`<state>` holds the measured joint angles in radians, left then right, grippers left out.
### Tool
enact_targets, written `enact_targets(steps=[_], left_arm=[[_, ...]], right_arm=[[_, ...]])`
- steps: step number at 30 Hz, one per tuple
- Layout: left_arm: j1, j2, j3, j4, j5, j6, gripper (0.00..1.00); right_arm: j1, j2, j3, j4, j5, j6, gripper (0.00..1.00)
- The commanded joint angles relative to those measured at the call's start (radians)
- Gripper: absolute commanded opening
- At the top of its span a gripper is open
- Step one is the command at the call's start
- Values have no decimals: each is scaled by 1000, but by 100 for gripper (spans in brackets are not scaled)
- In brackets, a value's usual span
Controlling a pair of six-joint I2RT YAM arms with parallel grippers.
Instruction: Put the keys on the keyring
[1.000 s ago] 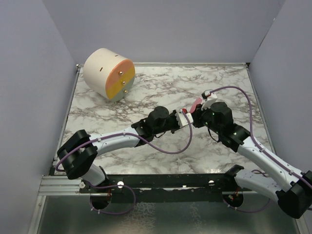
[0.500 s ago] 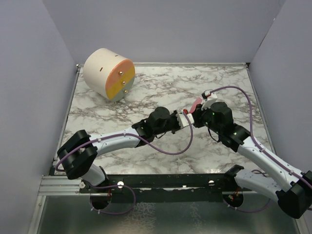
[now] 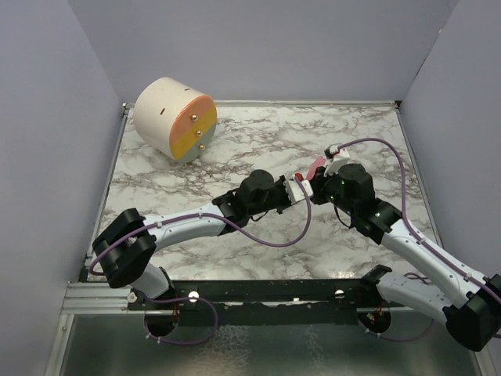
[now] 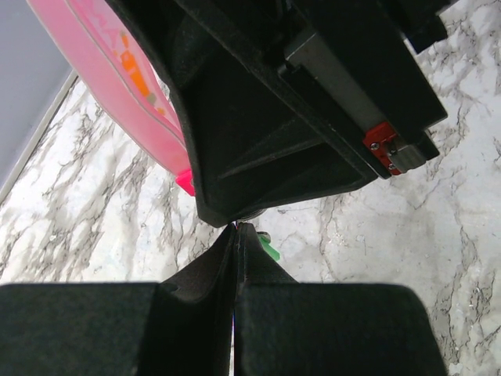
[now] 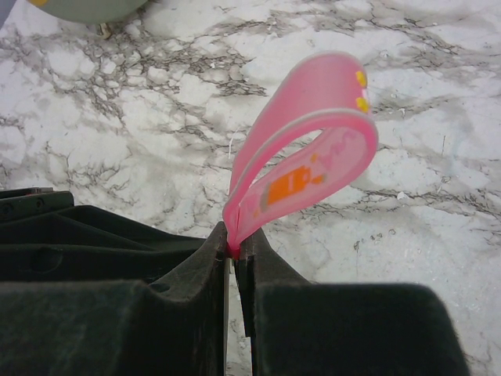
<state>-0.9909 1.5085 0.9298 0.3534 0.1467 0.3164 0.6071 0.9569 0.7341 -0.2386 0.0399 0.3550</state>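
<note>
Left wrist view showed the left gripper (image 4: pixel 235 229) pinching the green key (image 4: pixel 268 249), tip to tip with the right gripper (image 5: pixel 233 244), which was clamped on the pink-tagged keyring (image 5: pixel 309 141) (ring hidden) — slight misalignment could knock the key loose.

I have both arms stretched inward to mid-table, the left gripper (image 3: pixel 300 186) and right gripper (image 3: pixel 316 183) nearly tip to tip, each pair of fingers pressed together.
</note>
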Motion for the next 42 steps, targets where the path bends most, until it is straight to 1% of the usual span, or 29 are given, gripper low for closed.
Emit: enact_targets(steps=[1,15,28,36,42], left_arm=[[-8,13,40,7,-3,-16,0],[-11,13,40,6,17,-35,0],[-15,9,39,11,1,-65,0],[-17,-3,46,17,-11,-102,0],[-17,-7,52,18,-21,-126,0]], right_arm=[[2,-1,25,10,11,8,1],[2,-15,10,26,34,26,1],[1,-31,-47,117,56,70,1],[2,-64,-116,220,72,91,1],[2,-121,-190,321,93,109,1]])
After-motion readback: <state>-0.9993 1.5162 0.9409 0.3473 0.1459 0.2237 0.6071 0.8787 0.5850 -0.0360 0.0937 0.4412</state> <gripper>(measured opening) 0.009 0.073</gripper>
